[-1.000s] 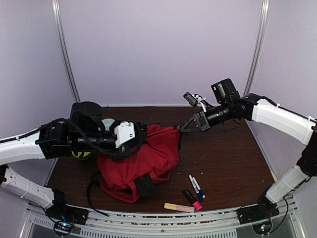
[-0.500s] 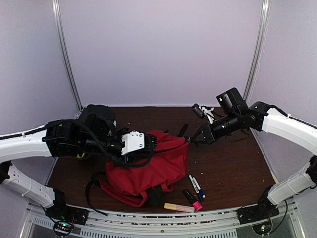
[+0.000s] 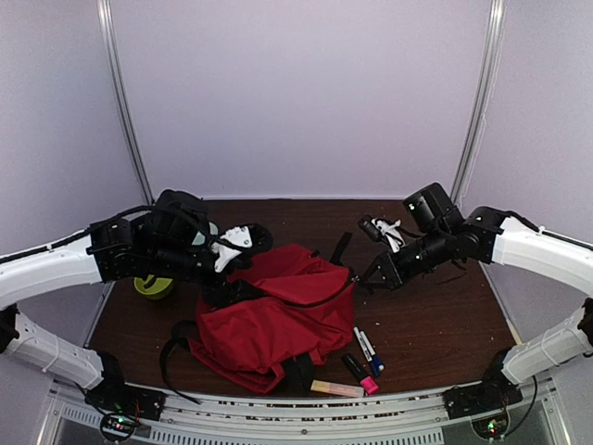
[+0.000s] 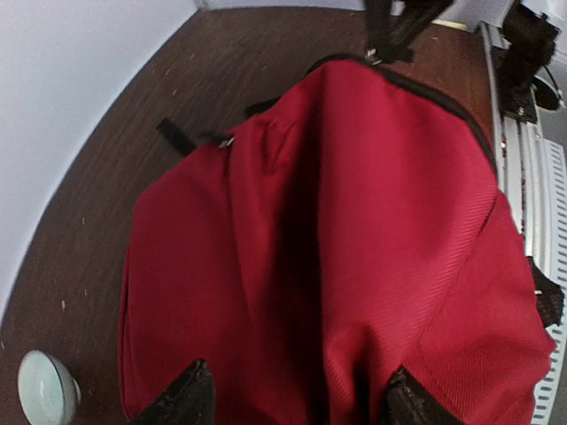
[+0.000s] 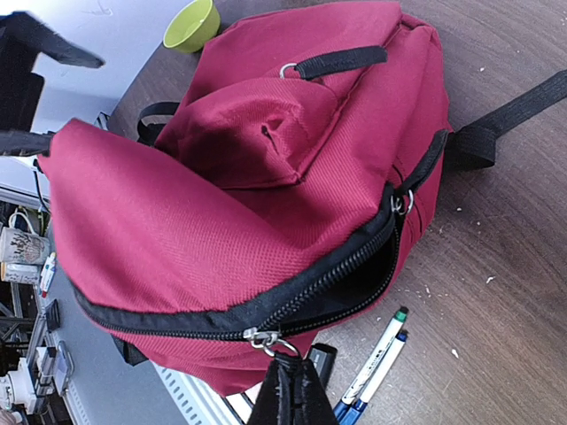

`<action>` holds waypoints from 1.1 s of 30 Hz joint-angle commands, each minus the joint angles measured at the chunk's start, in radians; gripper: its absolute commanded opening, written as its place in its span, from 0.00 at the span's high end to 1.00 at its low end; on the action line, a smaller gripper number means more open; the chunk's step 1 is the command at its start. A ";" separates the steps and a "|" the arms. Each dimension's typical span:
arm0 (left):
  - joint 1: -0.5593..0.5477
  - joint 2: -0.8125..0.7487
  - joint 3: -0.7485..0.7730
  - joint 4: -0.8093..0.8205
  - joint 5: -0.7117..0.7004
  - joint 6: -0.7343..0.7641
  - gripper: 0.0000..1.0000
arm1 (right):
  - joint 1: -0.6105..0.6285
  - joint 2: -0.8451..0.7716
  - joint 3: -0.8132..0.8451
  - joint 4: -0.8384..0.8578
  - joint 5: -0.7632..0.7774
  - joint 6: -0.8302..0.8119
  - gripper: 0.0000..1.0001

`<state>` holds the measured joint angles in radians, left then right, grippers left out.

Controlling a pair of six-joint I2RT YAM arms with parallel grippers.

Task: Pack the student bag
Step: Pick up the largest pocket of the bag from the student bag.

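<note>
The right claw (image 5: pixel 288 388) is pinched together on the zip pull (image 5: pixel 264 338), whose ring sits right at its tips. The bag (image 5: pixel 266 177) lies slumped on the counter (image 5: pixel 518 266) straight ahead of that claw. Its zip runs from the tips up and to the right, where a dark gap (image 5: pixel 354 282) shows between the teeth. The claw holds only the pull, well above the counter. I judge this is so the slider can be dragged along the teeth and the mouth widened before anything goes in.

The left claw (image 4: pixel 297 394) hangs with its fingers (image 4: pixel 190 397) apart. Red cloth lies below and ahead of it, but nothing is gripped. In the top view it sits over the end of the bag away from the right claw. That looks like the place to pin the cloth so the bag does not slide along with the zip. With the fingers apart it gives no such hold, so a hard tug could drag the whole bag.

Pens (image 5: pixel 379 356) lie just to the right of the right claw's tips, touching the counter beside the bag. A green bowl (image 5: pixel 193 24) stands beyond the bag from that claw. With the pens lying outside and the mouth barely open, packing looks hardly begun.
</note>
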<state>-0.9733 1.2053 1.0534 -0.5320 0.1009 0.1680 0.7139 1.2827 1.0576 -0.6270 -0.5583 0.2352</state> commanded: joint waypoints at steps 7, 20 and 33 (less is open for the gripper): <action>0.084 -0.127 -0.239 0.101 0.143 -0.410 0.20 | 0.001 0.035 -0.010 0.007 0.019 -0.038 1.00; 0.153 -0.175 -0.430 0.079 -0.147 -0.719 0.24 | 0.004 0.012 -0.002 -0.050 0.005 -0.097 1.00; 0.215 0.316 -0.263 0.487 -0.130 -0.546 0.23 | 0.031 -0.009 -0.040 -0.054 0.000 -0.100 1.00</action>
<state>-0.8261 1.3678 0.6807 -0.1761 0.0456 -0.4950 0.7357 1.3060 1.0321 -0.6544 -0.5831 0.1406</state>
